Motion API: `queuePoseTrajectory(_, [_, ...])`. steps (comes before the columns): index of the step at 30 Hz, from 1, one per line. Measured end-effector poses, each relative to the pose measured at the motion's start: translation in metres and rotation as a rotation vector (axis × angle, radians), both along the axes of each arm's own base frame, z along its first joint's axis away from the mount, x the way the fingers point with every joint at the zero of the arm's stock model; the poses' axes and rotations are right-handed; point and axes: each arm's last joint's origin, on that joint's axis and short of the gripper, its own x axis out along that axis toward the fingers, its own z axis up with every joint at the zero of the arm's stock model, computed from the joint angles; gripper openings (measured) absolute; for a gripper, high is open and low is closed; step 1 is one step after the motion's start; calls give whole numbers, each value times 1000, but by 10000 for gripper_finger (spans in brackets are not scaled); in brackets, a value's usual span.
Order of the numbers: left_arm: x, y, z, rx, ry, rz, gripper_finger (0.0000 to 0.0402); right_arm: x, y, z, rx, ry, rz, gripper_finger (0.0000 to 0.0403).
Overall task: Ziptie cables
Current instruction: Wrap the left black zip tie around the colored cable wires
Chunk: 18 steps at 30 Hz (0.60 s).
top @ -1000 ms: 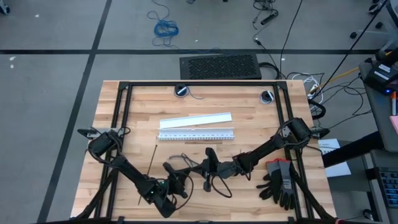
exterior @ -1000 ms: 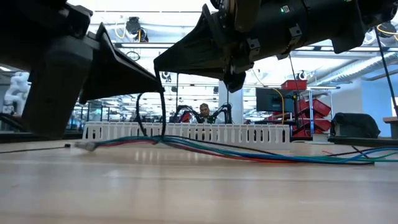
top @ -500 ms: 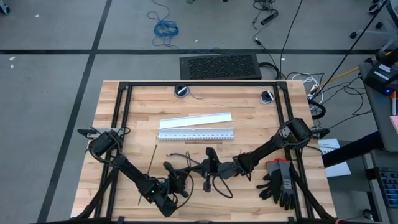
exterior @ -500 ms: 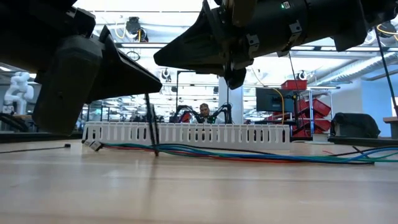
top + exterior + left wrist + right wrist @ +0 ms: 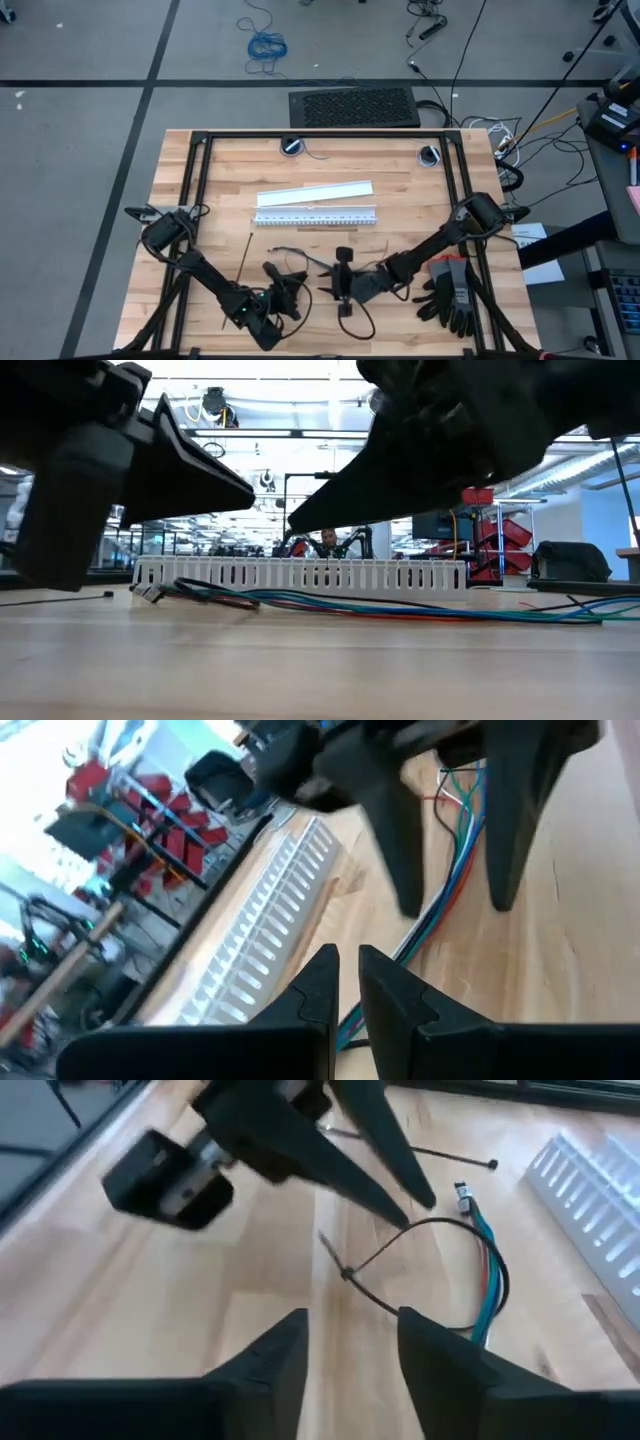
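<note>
Cables (image 5: 489, 1280) on tabletop (image 5: 400, 190), ziptie (image 5: 385, 1270) looped round them just ahead of right end effector (image 5: 350, 1350), fingers apart, empty. Left end effector (image 5: 345, 985) nearly closed, empty.

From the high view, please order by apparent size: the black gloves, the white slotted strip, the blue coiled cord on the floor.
1. white slotted strip, the longest.
2. black gloves, shorter but bulkier, so these two are nearly alike in area.
3. blue coiled cord, smallest; it lies lower, on the floor, so slightly unsure.

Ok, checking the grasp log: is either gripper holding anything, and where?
The right gripper is open, holding nothing. The left gripper is above the cables; whether it grips cannot be told.
</note>
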Motion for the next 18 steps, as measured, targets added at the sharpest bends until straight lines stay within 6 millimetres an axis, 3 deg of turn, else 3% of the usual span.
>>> queuePoseTrajectory(3, [-8, -5, 10, 73, 33, -28, 42, 9, -9, 1, -17, 38, 56, 157])
queuePoseTrajectory(7, [-31, -9, 38, 118, 5, -30, 42, 33, -14, 9, -40, 76, 164, 148])
queuePoseTrajectory(12, [-54, 1, 72, -73, -61, -29, 42, 67, -15, 2, -101, 221, 278, 141])
queuePoseTrajectory(18, [-66, 9, 74, -227, -5, -16, 42, 90, -12, -3, -194, 305, 320, 140])
